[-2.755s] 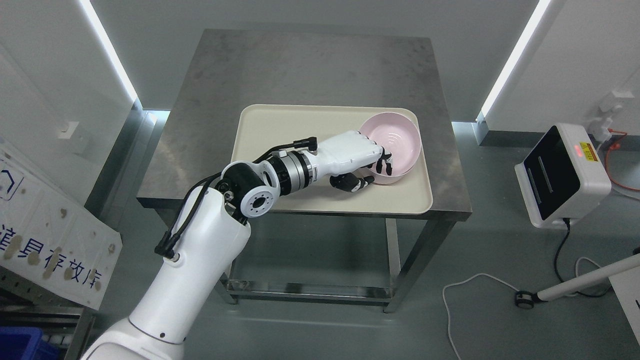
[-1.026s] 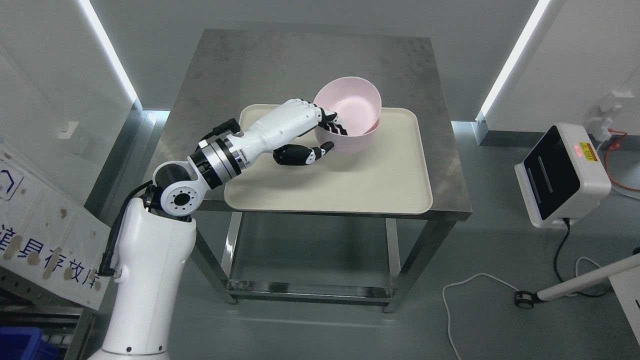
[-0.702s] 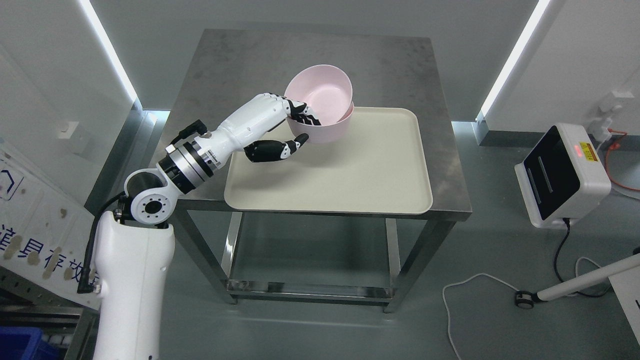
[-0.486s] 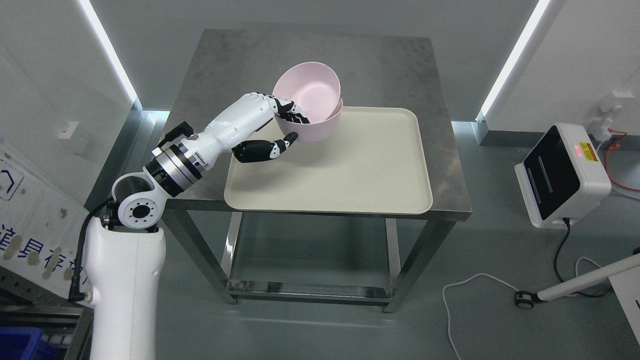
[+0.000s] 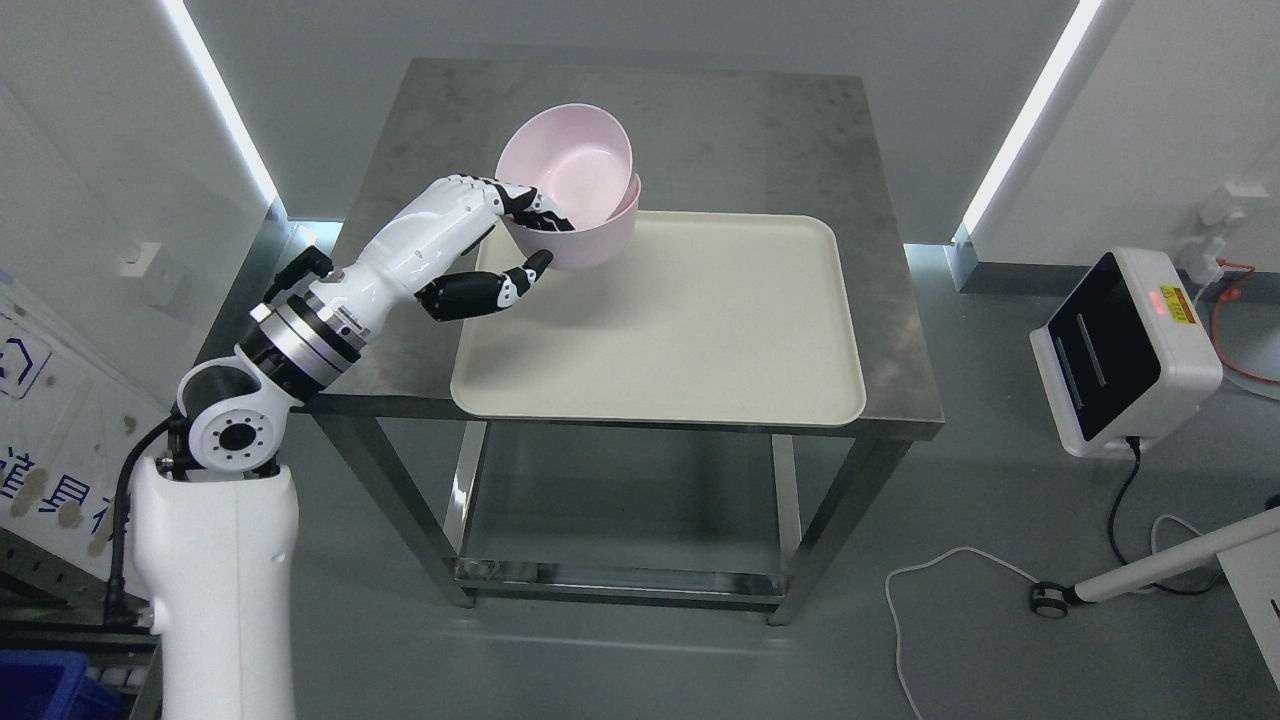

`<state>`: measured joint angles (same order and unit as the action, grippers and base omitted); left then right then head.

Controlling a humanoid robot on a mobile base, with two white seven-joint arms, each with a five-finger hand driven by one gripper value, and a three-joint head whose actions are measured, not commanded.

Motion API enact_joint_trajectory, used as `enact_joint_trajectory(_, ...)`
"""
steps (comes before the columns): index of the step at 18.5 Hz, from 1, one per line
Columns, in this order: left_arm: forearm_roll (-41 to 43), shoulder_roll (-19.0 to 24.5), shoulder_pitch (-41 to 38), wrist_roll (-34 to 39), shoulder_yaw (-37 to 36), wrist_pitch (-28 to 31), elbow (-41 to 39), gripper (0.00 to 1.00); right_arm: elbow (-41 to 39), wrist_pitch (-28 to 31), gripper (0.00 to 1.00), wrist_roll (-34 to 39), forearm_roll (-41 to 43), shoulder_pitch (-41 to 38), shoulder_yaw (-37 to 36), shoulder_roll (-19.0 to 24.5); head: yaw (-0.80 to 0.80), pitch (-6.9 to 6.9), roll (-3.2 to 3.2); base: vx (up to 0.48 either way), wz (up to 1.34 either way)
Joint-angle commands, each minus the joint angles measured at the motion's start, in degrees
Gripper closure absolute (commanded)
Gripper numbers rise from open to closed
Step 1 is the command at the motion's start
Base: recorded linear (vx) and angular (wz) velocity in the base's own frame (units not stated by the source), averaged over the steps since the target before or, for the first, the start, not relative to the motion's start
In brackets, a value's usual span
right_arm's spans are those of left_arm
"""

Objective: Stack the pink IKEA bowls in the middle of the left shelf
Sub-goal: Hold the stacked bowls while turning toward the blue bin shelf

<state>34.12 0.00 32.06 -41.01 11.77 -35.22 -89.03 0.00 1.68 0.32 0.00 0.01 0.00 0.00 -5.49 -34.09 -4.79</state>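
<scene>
Pink bowls [image 5: 572,190], two by my count, one nested inside the other, both off the tray and in the air above its far-left corner. Left hand [image 5: 487,243] has them: dark fingers [image 5: 535,212] hooked over the near rim into the inner bowl, thumb pressed against the outer wall from below. My guess is that pinching rim and wall together is what keeps the pair moving as one; the stack tilts a little toward the hand. Nesting them also means one carry instead of two.

Cream tray [image 5: 690,330] sits on the steel table [image 5: 640,130], filling most of the near half, nothing on it. One tray, one table, one arm at work. Right hand not visible.

Arm reaches in from the table's left side, elbow bent outward. Shelf named in the task is not clearly in sight; only a metal frame at the left edge. Carry appears under way, placement not yet done.
</scene>
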Motion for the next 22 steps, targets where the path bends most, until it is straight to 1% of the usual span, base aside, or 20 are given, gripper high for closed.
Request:
enact_joint_trajectory(1,-0.2,1.0,-0.3,0.0,2.7,-0.2,-2.0,0.98,-1.9,0.3,0.0,0.0,0.0,-1.7,-0.6,-1.0,0.0,0.0,0.0,-0.008,0.01)
enact_joint_trajectory(4,-0.2,1.0,-0.9,-0.9,2.6,-2.0,-2.1,0.98,-1.9,0.3,0.0,0.0,0.0,-1.7,-0.7,-1.0,0.0,0.0,0.0,-0.022,-0.01)
enact_joint_trajectory(10,-1.1,1.0,-1.7,-0.9,2.7,-2.0,-1.9,0.98,-1.9,0.3,0.0,0.0,0.0,-1.7,-0.6,-1.0,0.0,0.0,0.0,-0.088,0.05)
enact_joint_trajectory(22,-1.5,1.0,-1.6,-1.0,2.3,-1.8,-1.6,0.97,-1.9,0.3,0.0,0.0,0.0,-1.7,-0.7,-1.0,0.0,0.0,0.0,-0.187,0.04)
